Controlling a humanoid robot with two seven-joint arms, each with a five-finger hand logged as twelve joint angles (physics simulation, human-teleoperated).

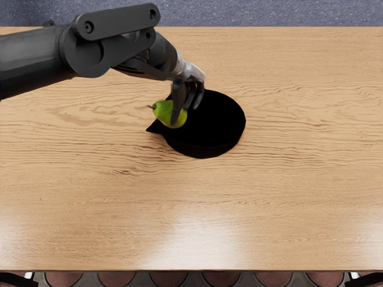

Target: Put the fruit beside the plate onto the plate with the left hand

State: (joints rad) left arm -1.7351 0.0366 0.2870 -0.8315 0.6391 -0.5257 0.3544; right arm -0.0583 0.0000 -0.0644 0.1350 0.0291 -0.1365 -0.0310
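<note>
- We count one arm (42, 57) in the shot. It's dark grey and comes in from the left edge, across the top left of the table.
- One table (239, 209), light wood with wavy grain, fills nearly the whole view. There's a pale glare patch near the front edge.
- One left hand (187, 86) sits at the end of that arm, pointing down, right over the plate's left rim.
- Hand state: the fingers (178, 107) are curled down and clamped on the pear. One dark finger runs straight down the front of the fruit, and the others bunch up behind it.
- One pear (163, 112), yellow-green, with a little stem sticking out to the left. It's the only fruit we count.
- One plate (221, 125), round and flat black, around the middle of the table and a bit toward the back.
- Where the pear is: in the hand's grip at the plate's left edge, overlapping the rim in the picture.
- One pointed black corner of the plate pokes out onto the wood just below and left of the pear.
- We can't tell whether the pear touches the plate or hangs just above it, because the black swallows any contact detail.
</note>
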